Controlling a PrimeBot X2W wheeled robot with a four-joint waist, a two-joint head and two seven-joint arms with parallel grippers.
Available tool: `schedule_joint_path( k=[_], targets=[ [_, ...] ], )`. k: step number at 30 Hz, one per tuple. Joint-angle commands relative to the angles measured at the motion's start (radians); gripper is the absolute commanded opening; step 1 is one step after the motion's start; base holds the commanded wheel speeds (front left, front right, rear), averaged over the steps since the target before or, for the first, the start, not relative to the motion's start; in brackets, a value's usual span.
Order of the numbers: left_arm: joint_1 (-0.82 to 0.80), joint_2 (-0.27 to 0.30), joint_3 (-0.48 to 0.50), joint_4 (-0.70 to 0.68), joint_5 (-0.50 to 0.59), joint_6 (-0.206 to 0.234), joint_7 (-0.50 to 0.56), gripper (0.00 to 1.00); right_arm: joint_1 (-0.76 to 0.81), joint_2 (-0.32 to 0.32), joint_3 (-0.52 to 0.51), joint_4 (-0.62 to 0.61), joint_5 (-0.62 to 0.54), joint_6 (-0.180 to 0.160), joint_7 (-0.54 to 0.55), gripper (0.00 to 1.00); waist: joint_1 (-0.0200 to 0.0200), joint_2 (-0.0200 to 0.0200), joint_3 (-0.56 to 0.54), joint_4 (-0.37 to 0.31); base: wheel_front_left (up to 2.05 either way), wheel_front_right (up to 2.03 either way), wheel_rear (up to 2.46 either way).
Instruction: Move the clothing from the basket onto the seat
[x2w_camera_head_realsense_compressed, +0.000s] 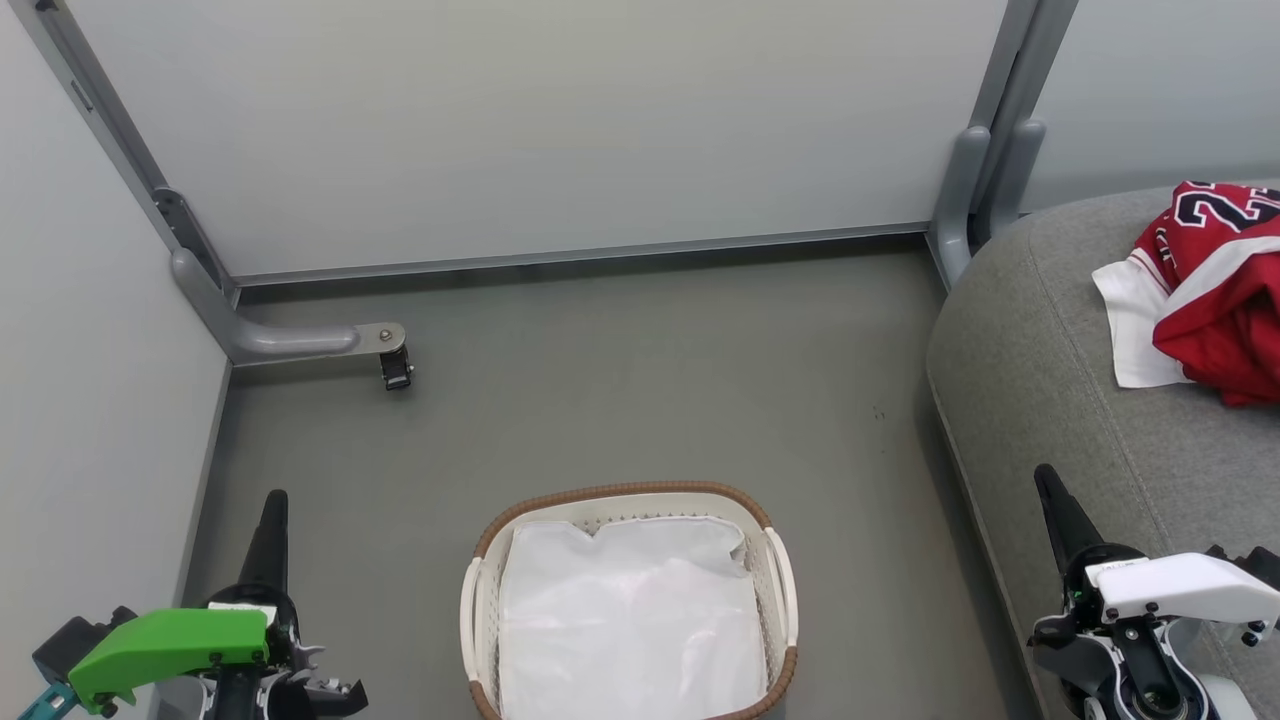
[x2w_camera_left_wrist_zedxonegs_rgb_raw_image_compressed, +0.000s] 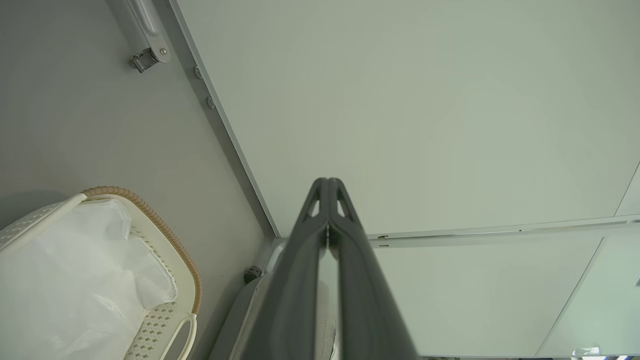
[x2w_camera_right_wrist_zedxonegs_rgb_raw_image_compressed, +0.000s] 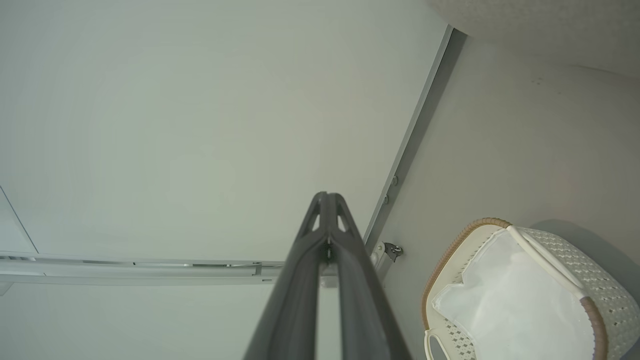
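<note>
1. Nearest, at the lower left of the head view, the left pincer (x2w_camera_head_realsense_compressed: 272, 520) has its two dark fingers pressed together on nothing. The right pincer (x2w_camera_head_realsense_compressed: 1055, 505), at the lower right, is likewise closed and empty, just beside the seat's near edge.
2. Between them the basket (x2w_camera_head_realsense_compressed: 620, 492) stands on the floor (x2w_camera_head_realsense_compressed: 650, 380). It holds a white sheet (x2w_camera_head_realsense_compressed: 630, 620), and no red cloth is visible in it.
3. Further off to the right is the seat (x2w_camera_head_realsense_compressed: 1040, 400). The clothing (x2w_camera_head_realsense_compressed: 1225, 300) lies on it as a crumpled red heap with white trim and part of a number.
4. The heap is cut by the picture's edge, so it probably holds both garments, though I cannot tell, nor judge its long axis.
5. The clothing lies ahead and right of the right pincer, well apart from the left; any tidying would suit the right arm. The move looks done.
</note>
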Motion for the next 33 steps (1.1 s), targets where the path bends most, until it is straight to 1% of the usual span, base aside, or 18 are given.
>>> schedule_joint_path(
  k=[1, 24, 33],
  targets=[
    [-0.025, 0.001, 0.005, -0.009, -0.023, -0.006, 0.006, 0.00, -0.014, -0.006, -0.006, -0.009, 0.025, 0.000, 0.008, 0.00, 0.0000, 0.0000, 0.000, -0.001, 0.00, 0.00, 0.00],
    [-0.043, -0.006, 0.030, -0.010, -0.157, -0.014, 0.047, 0.00, -0.020, -0.008, -0.019, -0.019, 0.181, -0.001, 0.050, 0.00, 0.0000, 0.0000, 0.000, -0.009, 0.00, 0.00, 0.00],
    [-0.041, -0.006, 0.029, -0.010, -0.155, -0.013, 0.048, 0.00, -0.019, -0.007, -0.019, -0.019, 0.180, -0.001, 0.049, 0.00, 0.0000, 0.0000, 0.000, -0.009, 0.00, 0.00, 0.00]
  ],
)
